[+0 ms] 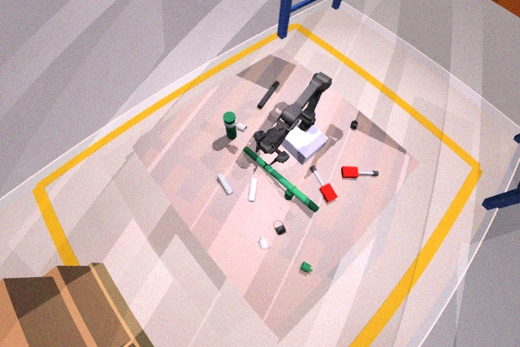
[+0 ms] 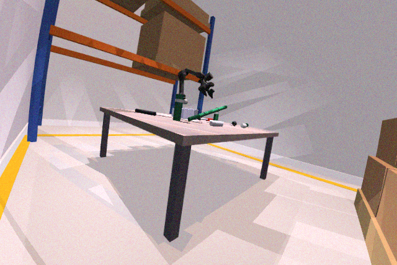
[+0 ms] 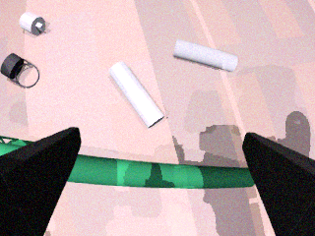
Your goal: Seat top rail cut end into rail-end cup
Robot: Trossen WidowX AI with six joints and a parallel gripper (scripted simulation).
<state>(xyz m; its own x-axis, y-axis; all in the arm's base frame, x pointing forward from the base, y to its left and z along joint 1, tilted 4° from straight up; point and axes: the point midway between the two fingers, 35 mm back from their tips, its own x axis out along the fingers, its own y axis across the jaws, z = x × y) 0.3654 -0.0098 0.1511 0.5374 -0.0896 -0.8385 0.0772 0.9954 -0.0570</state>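
The green rail (image 1: 279, 177) (image 2: 208, 113) (image 3: 148, 174) slopes over the short green post (image 1: 288, 194) (image 2: 216, 116). Its dark lower end is down near the table by the big post's foot, outside the cup; its far end is raised. The loop cap is too small to make out clearly. The big green post (image 1: 231, 132) (image 2: 176, 113) stands upright. The pale rail-end cup (image 1: 241, 127) (image 2: 185, 102) hangs on its band, a little below the post cap (image 1: 229, 116). My gripper (image 1: 264, 157) (image 2: 208, 95) (image 3: 163, 138) is open and empty, above the rail's lower-end half, not touching it.
A white block (image 1: 304, 143) sits beside the arm. Two pale cylinders (image 1: 224, 184) (image 1: 253, 189) (image 3: 135, 93) (image 3: 206, 55) lie beyond the rail. Red-handled tools (image 1: 349, 171) (image 1: 328, 192), a black bar (image 1: 267, 94) and a black ring fitting (image 1: 279, 229) (image 3: 12, 66) lie on the table.
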